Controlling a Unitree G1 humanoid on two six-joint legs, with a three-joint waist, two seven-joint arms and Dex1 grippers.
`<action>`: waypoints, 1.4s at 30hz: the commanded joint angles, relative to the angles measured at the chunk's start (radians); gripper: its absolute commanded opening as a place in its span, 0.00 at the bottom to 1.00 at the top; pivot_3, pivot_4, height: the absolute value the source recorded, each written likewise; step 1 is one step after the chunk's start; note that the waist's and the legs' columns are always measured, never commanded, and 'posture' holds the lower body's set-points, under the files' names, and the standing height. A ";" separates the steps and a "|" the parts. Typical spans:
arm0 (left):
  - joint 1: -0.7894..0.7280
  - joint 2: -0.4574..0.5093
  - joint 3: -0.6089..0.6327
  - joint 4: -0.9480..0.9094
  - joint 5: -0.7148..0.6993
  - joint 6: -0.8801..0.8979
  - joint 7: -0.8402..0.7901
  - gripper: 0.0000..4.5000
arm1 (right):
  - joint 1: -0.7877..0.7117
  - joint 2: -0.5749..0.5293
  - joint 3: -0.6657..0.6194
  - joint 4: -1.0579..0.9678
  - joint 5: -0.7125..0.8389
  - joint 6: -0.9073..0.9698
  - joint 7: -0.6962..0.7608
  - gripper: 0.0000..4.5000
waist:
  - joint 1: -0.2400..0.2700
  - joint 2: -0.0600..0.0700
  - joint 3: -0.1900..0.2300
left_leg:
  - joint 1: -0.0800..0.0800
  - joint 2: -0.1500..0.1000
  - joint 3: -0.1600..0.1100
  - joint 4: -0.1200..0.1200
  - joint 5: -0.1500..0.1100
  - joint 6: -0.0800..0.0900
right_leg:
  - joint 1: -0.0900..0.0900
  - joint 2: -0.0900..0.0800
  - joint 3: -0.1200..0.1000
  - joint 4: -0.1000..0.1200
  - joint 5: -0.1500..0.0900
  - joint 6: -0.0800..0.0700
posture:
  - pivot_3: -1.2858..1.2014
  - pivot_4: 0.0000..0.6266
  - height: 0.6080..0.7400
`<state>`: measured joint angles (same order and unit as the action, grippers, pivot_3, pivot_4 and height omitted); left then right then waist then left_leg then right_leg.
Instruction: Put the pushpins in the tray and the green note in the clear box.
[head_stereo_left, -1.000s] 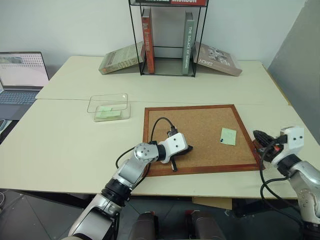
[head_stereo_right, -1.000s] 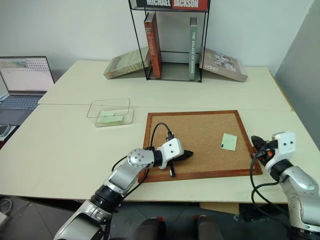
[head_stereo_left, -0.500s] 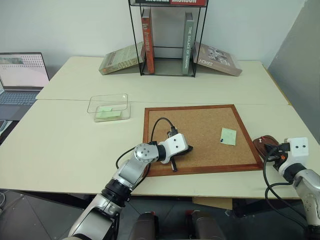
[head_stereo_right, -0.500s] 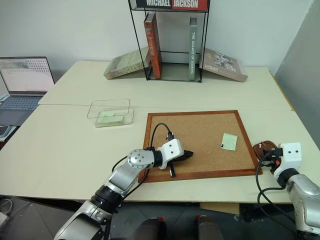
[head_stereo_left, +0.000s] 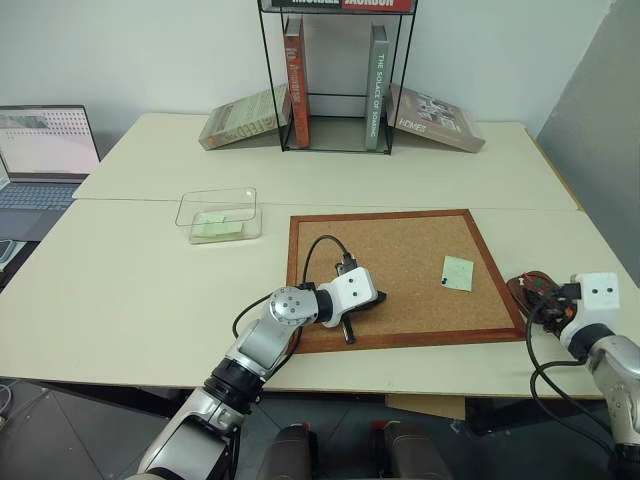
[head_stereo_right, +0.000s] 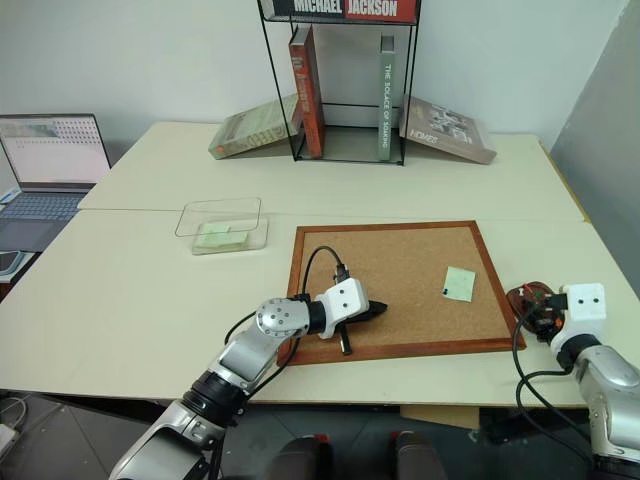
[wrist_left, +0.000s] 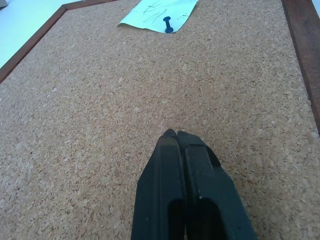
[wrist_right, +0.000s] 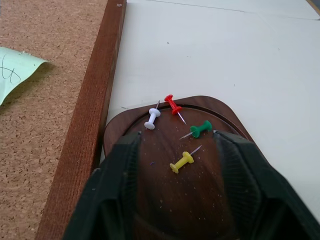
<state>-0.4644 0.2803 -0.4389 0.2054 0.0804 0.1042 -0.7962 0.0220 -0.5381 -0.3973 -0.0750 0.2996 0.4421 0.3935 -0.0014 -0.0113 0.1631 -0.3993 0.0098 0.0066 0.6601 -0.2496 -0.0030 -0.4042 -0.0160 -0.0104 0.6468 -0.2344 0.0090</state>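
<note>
My right gripper (wrist_right: 172, 172) wide over tray (wrist_right: 125, 132), four pins (wrist_right: 181, 162) inside. Left gripper (wrist_left: 176, 136) shut, empty. Note (head_stereo_left: 457, 272) pinned at board (head_stereo_left: 400, 300) 3 o'clock: light, flimsy; I'd pinch blue pin's (wrist_left: 167, 26) head first.

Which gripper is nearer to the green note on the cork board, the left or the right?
Right. The right gripper hovers over the tray, just past the board's frame beside the green note. The left gripper rests on the cork, about a third of the board away.
</note>
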 joint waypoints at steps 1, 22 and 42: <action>0.040 0.004 -0.046 0.073 0.045 0.035 -0.008 0.00 | -0.023 -0.008 -0.042 -0.064 0.050 -0.038 0.030 0.65 | 0.000 0.000 0.000 | 0.000 0.000 0.000 0.000 0.000 0.000 | 0.000 0.000 0.000 0.000 0.000 0.000 | 0.52 0.24 1.00; 0.036 0.002 -0.033 0.081 0.044 0.039 -0.004 0.00 | -0.094 0.057 0.307 -0.044 -0.035 -0.156 0.172 0.65 | 0.000 -0.001 0.000 | 0.000 0.000 -0.001 0.000 0.000 0.000 | 0.000 0.000 -0.001 -0.001 0.000 0.000 | 0.52 0.24 1.00; 0.048 0.009 -0.034 0.067 0.044 0.042 -0.009 0.00 | -0.131 0.088 0.319 0.040 -0.075 -0.211 0.158 0.01 | 0.000 -0.001 0.000 | 0.000 0.001 0.000 0.000 0.000 0.000 | 0.000 0.000 0.000 -0.001 0.000 0.000 | 0.52 0.24 1.00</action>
<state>-0.4623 0.2706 -0.4334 0.2090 0.0810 0.1043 -0.7966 -0.1167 -0.4414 -0.0560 -0.0046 0.2184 0.2475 0.5460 -0.0015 -0.0123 0.1627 -0.3993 0.0105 0.0061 0.6600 -0.2497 -0.0029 -0.4043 -0.0162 -0.0109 0.6462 -0.2342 0.0094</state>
